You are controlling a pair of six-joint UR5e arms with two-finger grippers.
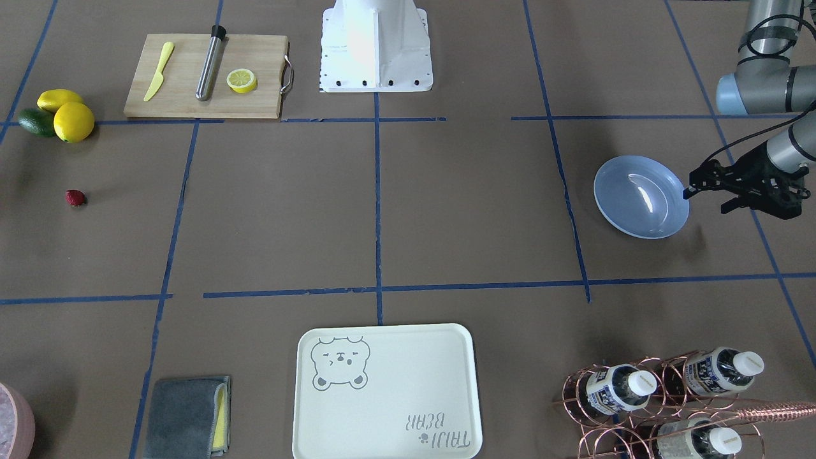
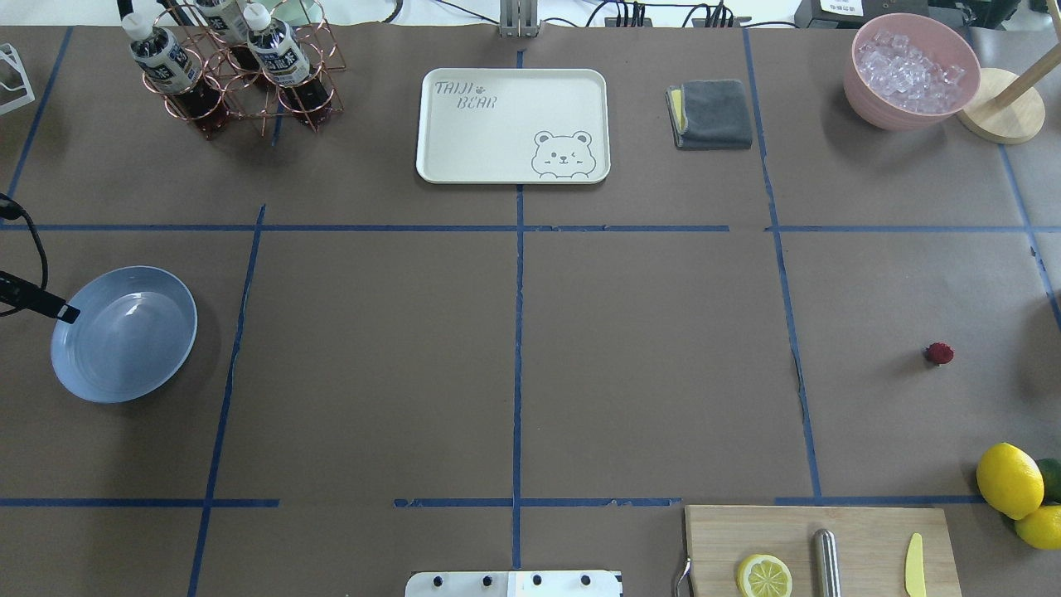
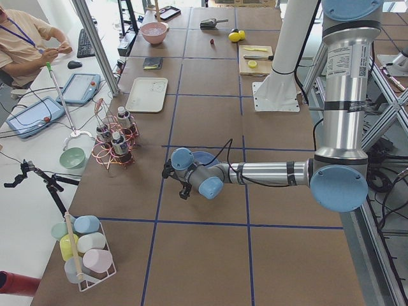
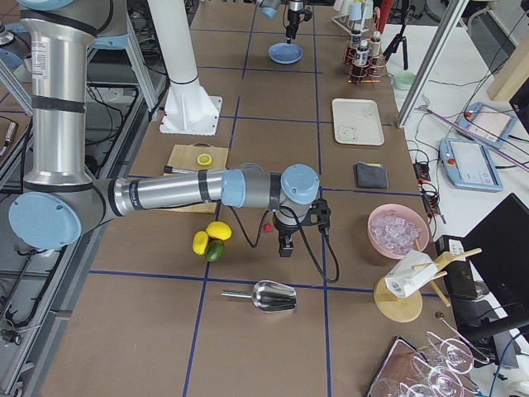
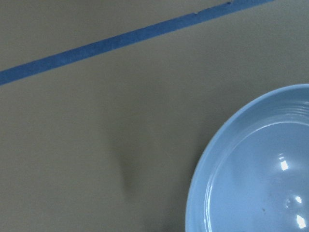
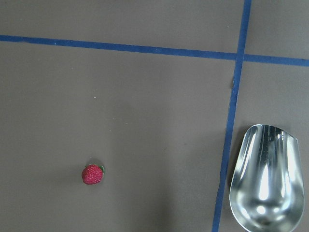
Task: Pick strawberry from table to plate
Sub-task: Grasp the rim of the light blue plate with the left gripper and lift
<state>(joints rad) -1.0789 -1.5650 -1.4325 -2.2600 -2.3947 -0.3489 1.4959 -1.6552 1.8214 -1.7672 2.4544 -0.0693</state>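
Strawberry [image 2: 939, 354] lying on the bare worktop [image 2: 646, 373] at the robot's right, well apart from the lemons [image 2: 1010, 479] and far across from the plate [image 2: 91, 377], which sits empty at the robot's left. The right end effector [image 4: 285, 248] hangs above the worktop near the berry. It shows only in the side view, its jaws wide open. Its wrist camera sees the berry low and left, with a metal scoop [image 6: 265, 179] well to one side. The left end effector [image 1: 688, 191] hovers just beside the plate's rim; its jaws are parted, and nothing appears to be held.

Handling, as a judgement: the berry is tiny and light, and its rounded form may roll or squirt from a hard pinch. If it is real fruit, it will bruise. A top-down grasp across its widest girth, closed gently, seems best.

Legible writing: "TAIJI BEAR" on the cream tray [image 2: 464, 157], beside a bear drawing. The bottle [image 2: 157, 58] labels are too small to read.
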